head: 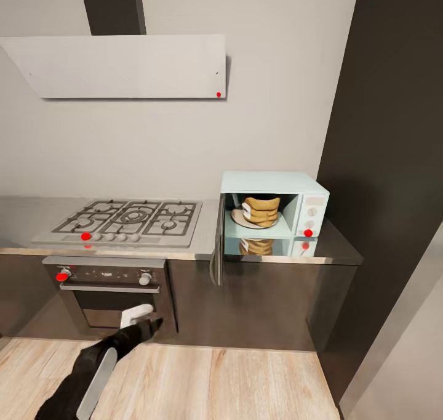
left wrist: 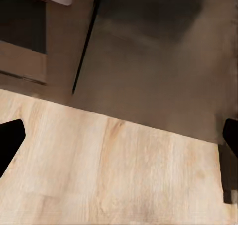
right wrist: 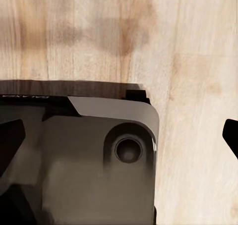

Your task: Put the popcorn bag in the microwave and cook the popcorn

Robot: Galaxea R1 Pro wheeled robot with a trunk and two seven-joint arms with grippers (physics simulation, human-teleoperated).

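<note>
The popcorn bag [head: 261, 210] sits on a plate inside the microwave [head: 274, 214], whose door is swung open, at the right end of the desk [head: 335, 247]. The left claw [head: 146, 321] hangs low over the wooden floor [head: 234, 383], far from the bag, spread wide. The right claw [right wrist: 124, 136] is spread wide too.

left hand [left wrist: 119, 150] hanging low, fingers spread wide, empty

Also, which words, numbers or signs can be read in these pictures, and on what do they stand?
Nothing reads clearly.
robot body, right wrist view: small pale lettering, too blurred.
popcorn bag label: blank or blurred.
microwave knob panel: marks too small.
oven panel: marks blurred.
</note>
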